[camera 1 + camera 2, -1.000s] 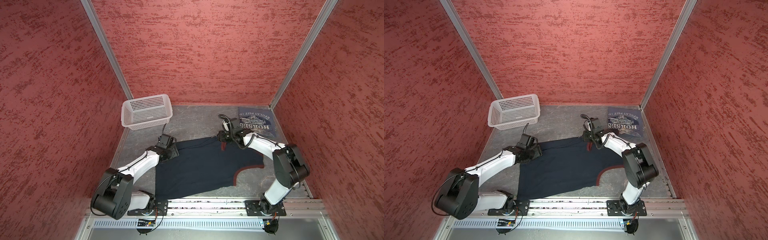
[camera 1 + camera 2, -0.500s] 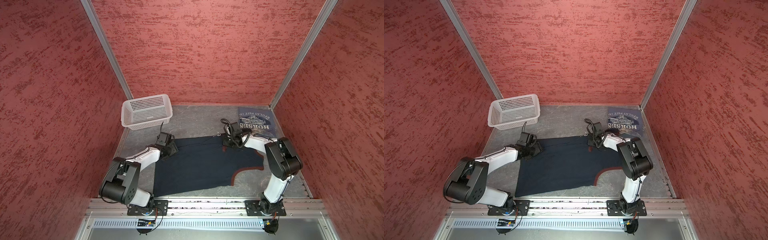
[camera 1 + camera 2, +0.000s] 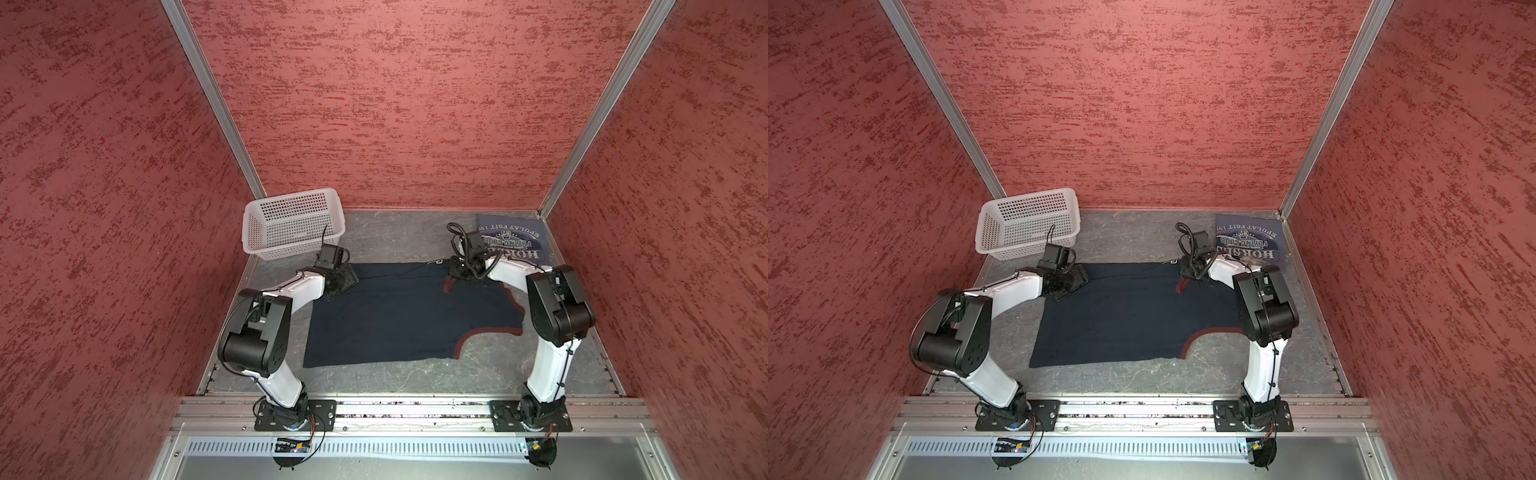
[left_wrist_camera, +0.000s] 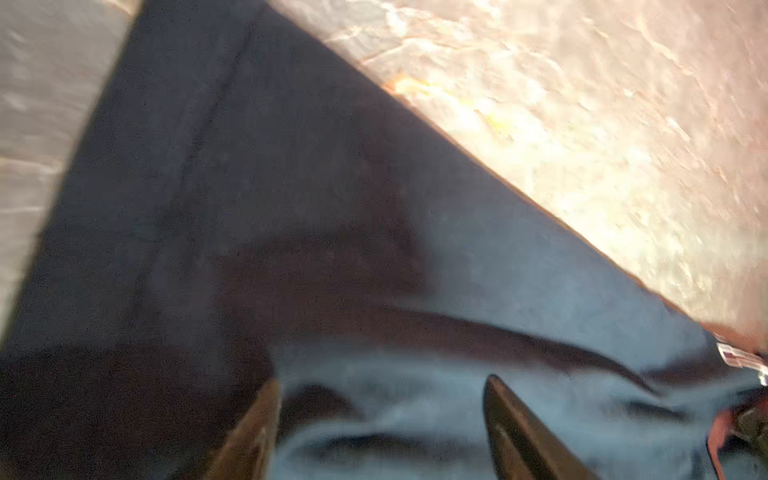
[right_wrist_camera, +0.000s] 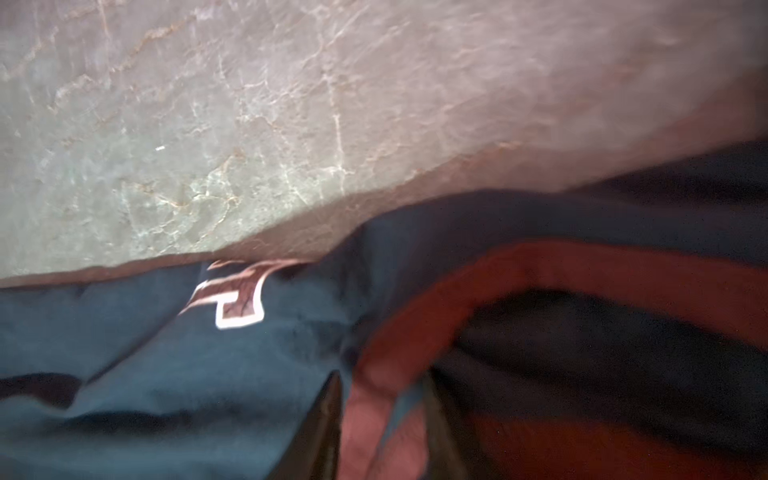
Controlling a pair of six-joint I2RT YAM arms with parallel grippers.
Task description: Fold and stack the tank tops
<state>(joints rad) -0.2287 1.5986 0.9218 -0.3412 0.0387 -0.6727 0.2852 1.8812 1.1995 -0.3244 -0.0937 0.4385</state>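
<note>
In both top views the navy tank top point(image 3: 395, 316) lies spread mid-table, with the grey tank top point(image 3: 515, 243) folded at 1 o'clock. Only the wrist views show the jaws: left gripper point(image 4: 380, 380) wide; right gripper point(image 5: 382, 376) narrow around maroon trim point(image 5: 415, 316), its grip too blurred to tell.

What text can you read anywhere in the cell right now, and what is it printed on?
"HORSE": slate-blue folded tank top, upside down, rest hidden.
"FLYING CLUB": same print, banner.
"87": same print, blurred, unsure.
Arched line starting "EPULAT": too small to trust.
Navy tank top: fragment of a white-outlined maroon character, unreadable.
White basket: none.
</note>
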